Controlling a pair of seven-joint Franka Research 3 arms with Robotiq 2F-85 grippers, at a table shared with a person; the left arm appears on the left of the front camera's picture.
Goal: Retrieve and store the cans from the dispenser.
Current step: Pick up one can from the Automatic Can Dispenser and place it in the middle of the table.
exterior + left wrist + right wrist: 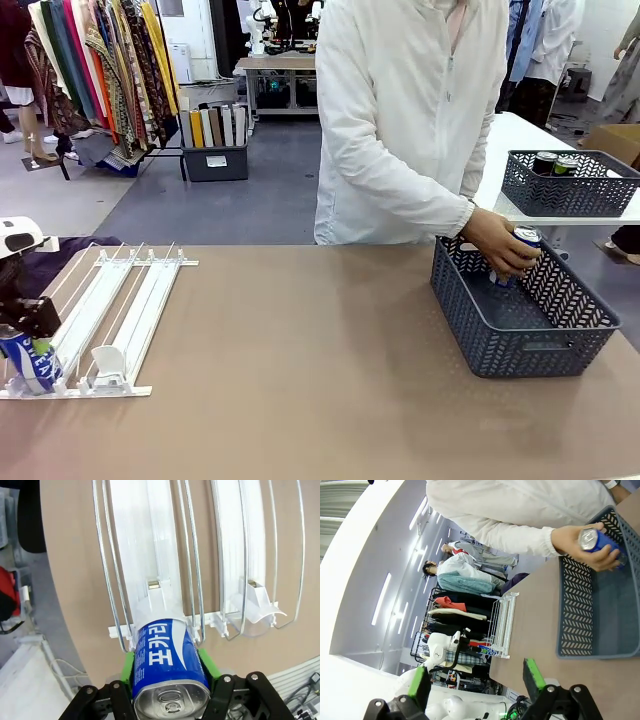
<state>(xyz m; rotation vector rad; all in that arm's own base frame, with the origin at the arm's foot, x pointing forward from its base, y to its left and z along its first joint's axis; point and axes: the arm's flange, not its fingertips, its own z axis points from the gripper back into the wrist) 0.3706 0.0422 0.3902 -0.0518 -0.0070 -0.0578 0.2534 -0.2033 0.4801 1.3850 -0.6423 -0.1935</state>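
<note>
In the front view the left gripper [35, 348] is cut off by the picture's edge, so only part of its black body shows above a blue can [28, 368]. The left wrist view settles it: the left gripper [168, 669] has its green pads [129, 666] pressed on both sides of the can [165, 647], which it grips at the near end of the outermost lane of the dispenser [150, 555]. A white pusher [157, 592] sits just behind the can. The can's white Korean lettering reads "포카리".

The right gripper [476, 680] stands wide open with nothing between its pads, hanging well above the table.

Across the table a person's hand [495, 243] holds a second can [527, 240], blue with a silver top, at the far rim of the grey basket [520, 340]. Fingers cover most of it and its print cannot be read. In the right wrist view the same hand [575, 542] and second can [592, 540] are over the basket [575, 605], with the dispenser [502, 625] farther off.

On a white table behind, a far basket [570, 195] hides all but the tops of a dark can [545, 160] and a green-topped can [566, 163]. The dispenser [120, 300] lies on the table's left side.
</note>
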